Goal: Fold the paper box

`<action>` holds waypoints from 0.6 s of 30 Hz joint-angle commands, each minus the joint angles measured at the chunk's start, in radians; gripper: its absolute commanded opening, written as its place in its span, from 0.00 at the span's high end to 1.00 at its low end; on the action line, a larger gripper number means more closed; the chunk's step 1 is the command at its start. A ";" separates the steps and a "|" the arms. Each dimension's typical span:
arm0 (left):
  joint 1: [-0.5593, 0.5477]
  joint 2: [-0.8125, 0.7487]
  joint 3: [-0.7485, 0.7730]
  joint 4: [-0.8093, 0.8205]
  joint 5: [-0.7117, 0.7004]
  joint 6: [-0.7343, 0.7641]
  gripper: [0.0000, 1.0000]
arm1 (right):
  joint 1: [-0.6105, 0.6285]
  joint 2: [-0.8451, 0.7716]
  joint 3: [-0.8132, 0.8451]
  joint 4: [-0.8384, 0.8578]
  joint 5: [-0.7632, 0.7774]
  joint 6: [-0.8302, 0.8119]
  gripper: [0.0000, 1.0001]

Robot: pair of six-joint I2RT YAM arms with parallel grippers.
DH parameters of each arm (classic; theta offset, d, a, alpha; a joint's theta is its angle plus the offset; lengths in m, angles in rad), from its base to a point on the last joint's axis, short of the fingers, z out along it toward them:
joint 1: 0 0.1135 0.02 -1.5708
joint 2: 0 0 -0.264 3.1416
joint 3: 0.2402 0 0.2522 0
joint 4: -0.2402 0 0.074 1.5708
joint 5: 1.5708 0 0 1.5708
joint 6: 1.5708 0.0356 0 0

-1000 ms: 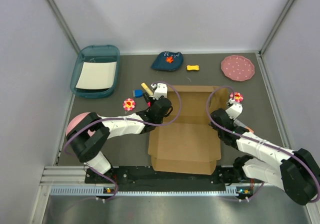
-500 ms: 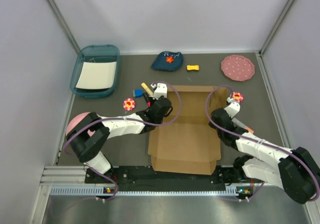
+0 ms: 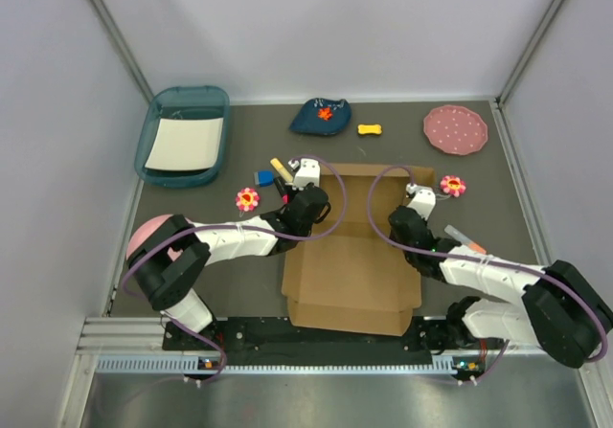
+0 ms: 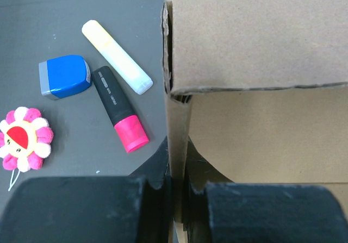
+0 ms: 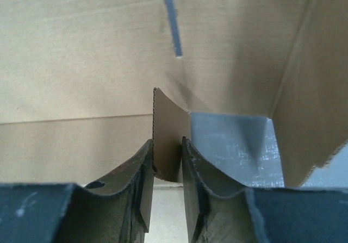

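The paper box (image 3: 354, 265) is brown corrugated cardboard lying in the middle of the table, with its left and far walls raised. My left gripper (image 3: 305, 198) is shut on the upright left wall (image 4: 176, 123), near the far left corner; its own view shows the gripper (image 4: 178, 172) with a finger on each side of the wall. My right gripper (image 3: 404, 219) is at the box's right side. In its own view the gripper (image 5: 167, 150) has a narrow cardboard flap (image 5: 169, 126) loose between its slightly open fingers, with the box's inner walls (image 5: 81, 63) behind.
Left of the box lie a blue block (image 4: 65, 76), a yellow highlighter (image 4: 116, 57), a black-and-pink marker (image 4: 119, 111) and a flower toy (image 4: 26, 138). A teal tray (image 3: 153, 141), a dark cloth (image 3: 321, 116), a yellow bone toy (image 3: 370, 129) and a pink plate (image 3: 456, 129) sit at the back. A second flower toy (image 3: 452, 186) lies right of the box.
My right gripper has moved left, in over the box's right side, and its jaws have narrowed around a flap. The left arm has not moved.
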 commanded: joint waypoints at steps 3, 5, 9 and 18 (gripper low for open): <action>-0.005 0.034 -0.026 -0.139 0.065 -0.001 1.00 | 0.052 0.014 0.054 0.020 -0.003 -0.042 0.64; -0.006 0.037 -0.028 -0.139 0.065 -0.002 1.00 | 0.053 0.005 0.053 0.006 0.011 -0.039 0.59; -0.003 0.037 -0.033 -0.137 0.057 -0.001 1.00 | 0.052 -0.131 0.056 -0.092 0.040 -0.048 0.45; -0.005 0.037 -0.037 -0.139 0.048 -0.005 1.00 | 0.052 -0.479 0.139 -0.368 -0.015 -0.157 0.26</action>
